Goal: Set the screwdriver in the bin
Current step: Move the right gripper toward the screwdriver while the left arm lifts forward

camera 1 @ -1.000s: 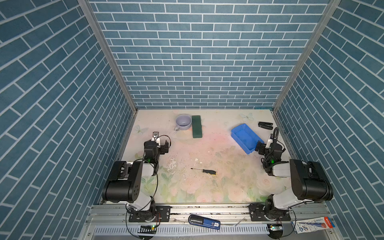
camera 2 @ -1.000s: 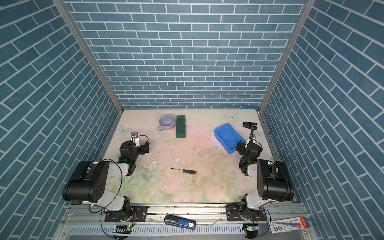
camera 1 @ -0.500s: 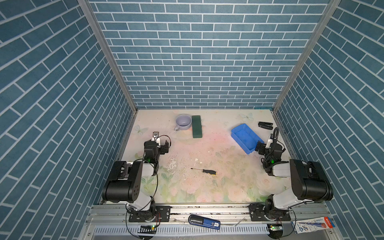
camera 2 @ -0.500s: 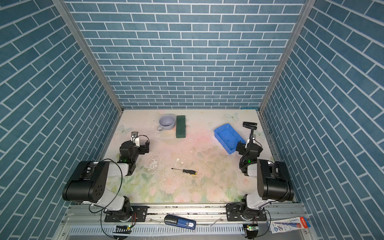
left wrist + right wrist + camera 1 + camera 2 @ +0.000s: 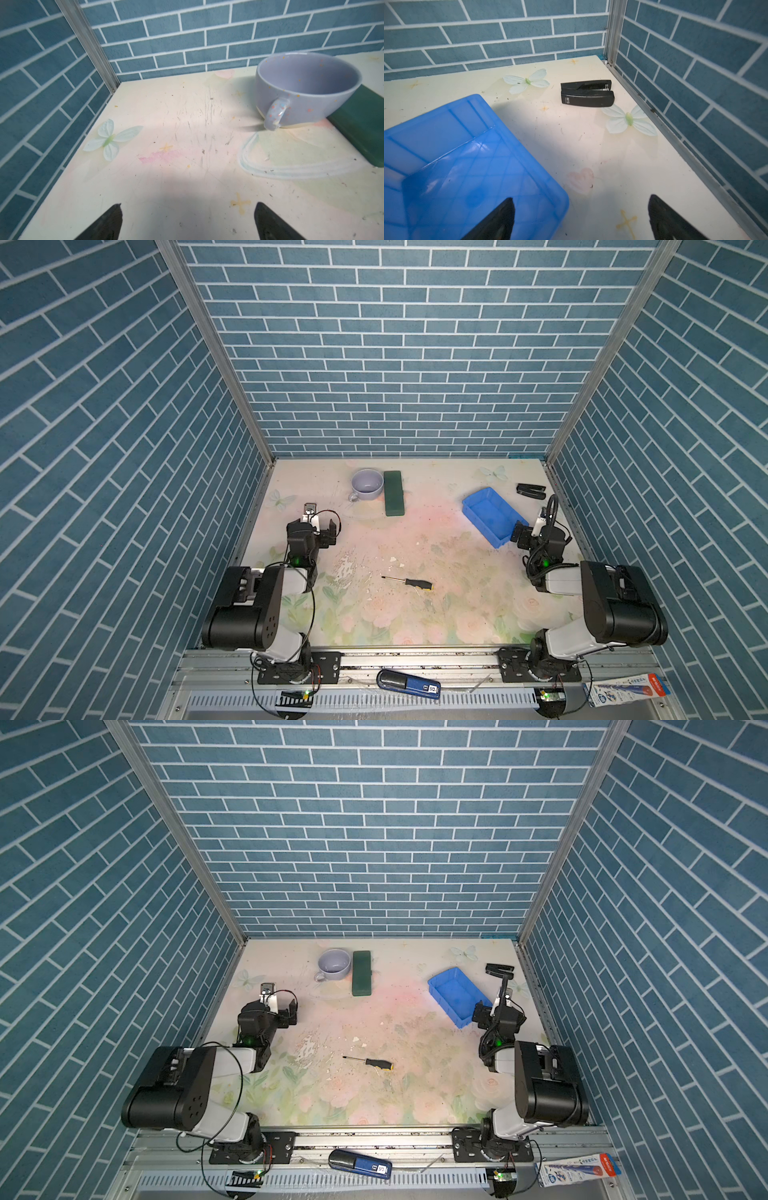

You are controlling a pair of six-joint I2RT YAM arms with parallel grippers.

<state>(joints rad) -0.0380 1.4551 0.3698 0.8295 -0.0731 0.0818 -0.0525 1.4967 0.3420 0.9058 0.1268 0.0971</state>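
Front-centre of the table [image 5: 457, 614]: screwdriver [image 5: 408, 582] lies loose, outside the bin [image 5: 490, 512]; both grippers empty.
In both top views its long axis runs roughly 9-to-3, tip at 9, yellow-ended handle at 3. It sits at about 8 o'clock from the right gripper [image 5: 581, 197] and 4 o'clock from the left gripper [image 5: 188, 205], with the bin at about 2 o'clock from it. Both sets of jaws stand wide apart, holding nothing. Judgement: distances are near equal, but the right gripper is closer to handle and bin, so better placed. Neither wrist view shows the screwdriver. The right wrist view cuts off the bin; one jaw overlaps its corner there, contact undetermined. Tip type is too small to read.
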